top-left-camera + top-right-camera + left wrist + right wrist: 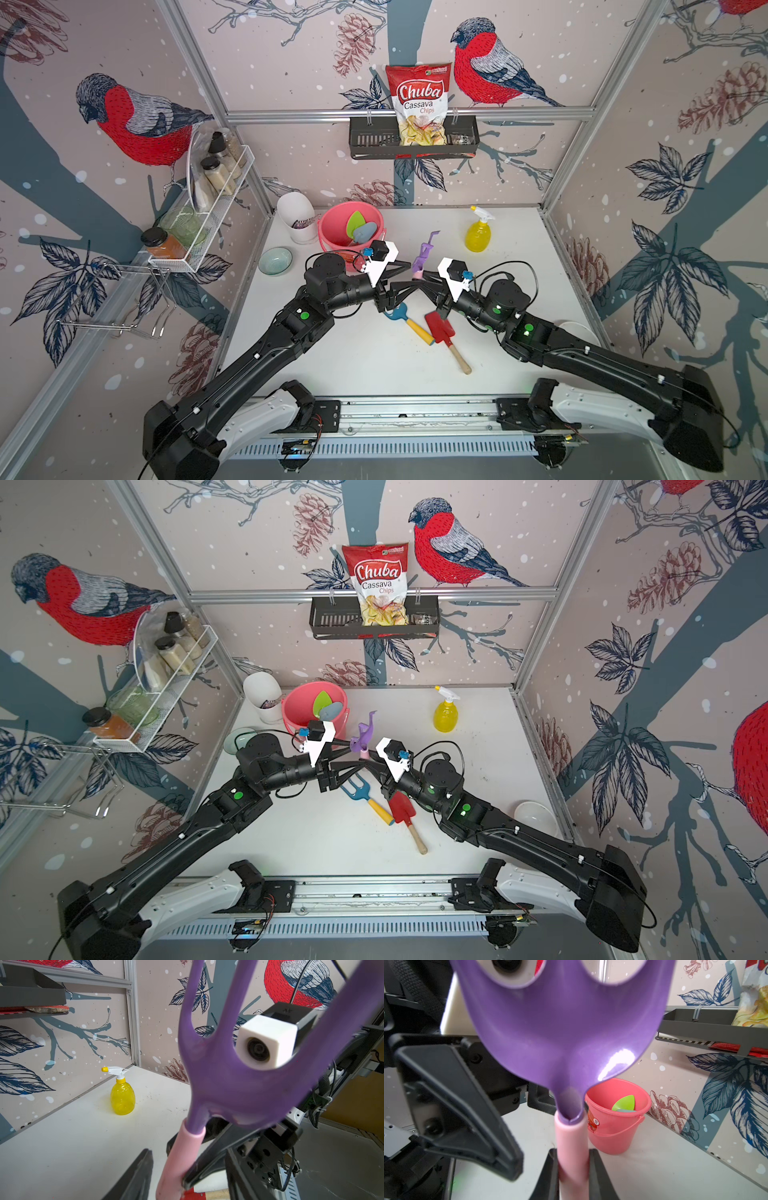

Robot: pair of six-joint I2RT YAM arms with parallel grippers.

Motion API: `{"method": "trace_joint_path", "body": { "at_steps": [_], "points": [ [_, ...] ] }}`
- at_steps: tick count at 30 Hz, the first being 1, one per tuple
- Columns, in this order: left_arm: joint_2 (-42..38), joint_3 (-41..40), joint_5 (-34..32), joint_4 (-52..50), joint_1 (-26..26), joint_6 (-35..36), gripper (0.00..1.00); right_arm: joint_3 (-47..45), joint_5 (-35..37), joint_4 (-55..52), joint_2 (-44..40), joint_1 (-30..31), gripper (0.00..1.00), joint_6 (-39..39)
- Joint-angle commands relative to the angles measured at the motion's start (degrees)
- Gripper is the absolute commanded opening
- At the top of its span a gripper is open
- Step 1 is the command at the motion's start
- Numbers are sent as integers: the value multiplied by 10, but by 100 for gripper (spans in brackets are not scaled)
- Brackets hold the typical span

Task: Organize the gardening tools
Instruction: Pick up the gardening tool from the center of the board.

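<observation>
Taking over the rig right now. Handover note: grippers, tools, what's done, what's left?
Right gripper: shut on the pink handle of the purple-pink fork, held upright above the table.
Left gripper: open, close beside the fork's handle, not gripping it. It looks like a handover setup.
Done: the green trowel and light-blue trowel are in the pink bucket.
Left: the held fork, plus the blue-yellow fork and red shovel lying side by side on the table, and the yellow spray bottle standing near the back. They probably go in the bucket too.
</observation>
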Motion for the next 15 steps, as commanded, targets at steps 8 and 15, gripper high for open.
{"method": "trace_joint_path", "body": {
  "at_steps": [8, 15],
  "points": [
    [16, 15, 4, 33, -1, 13, 43, 10, -12, 31, 8, 8, 0, 5],
    [18, 16, 5, 35, -3, 11, 25, 12, -17, 32, 15, 10, 0, 6]
  ]
}}
